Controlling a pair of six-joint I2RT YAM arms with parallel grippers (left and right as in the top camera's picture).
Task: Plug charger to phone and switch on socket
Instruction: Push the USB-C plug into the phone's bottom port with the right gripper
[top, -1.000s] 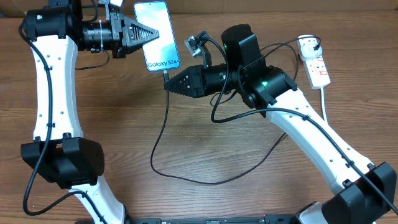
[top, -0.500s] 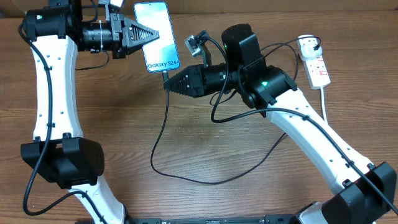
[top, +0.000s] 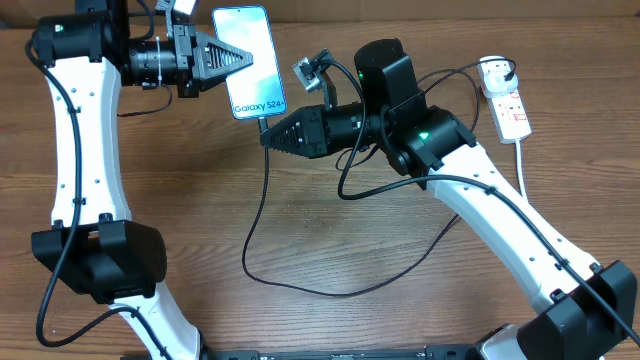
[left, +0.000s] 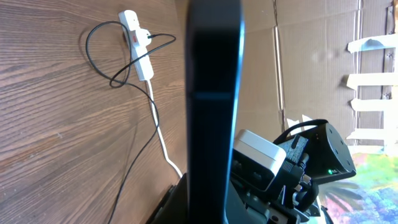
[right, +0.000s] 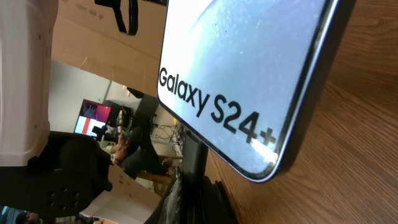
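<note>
Clamping the phone (top: 258, 40) by its front and back faces, the left gripper (top: 240, 60) has its fingers closed tight on it, the "Galaxy S24" end pointing toward the other arm. Just below that short edge, the right gripper (top: 266, 138) is pinched shut on the charger (top: 268, 170) close to its connector tip, which reaches up to the phone's lower edge (whether it is already seated in the port cannot be told from any view). From there the black cable loops across the table (top: 180, 230) and back to the socket (top: 510, 108), which lies well apart at the far right.

The plugging step looks to be in hand. Next, the right gripper likely opens and lets go of the connector, the left bracing, before anyone reaches for the socket's switch.
</note>
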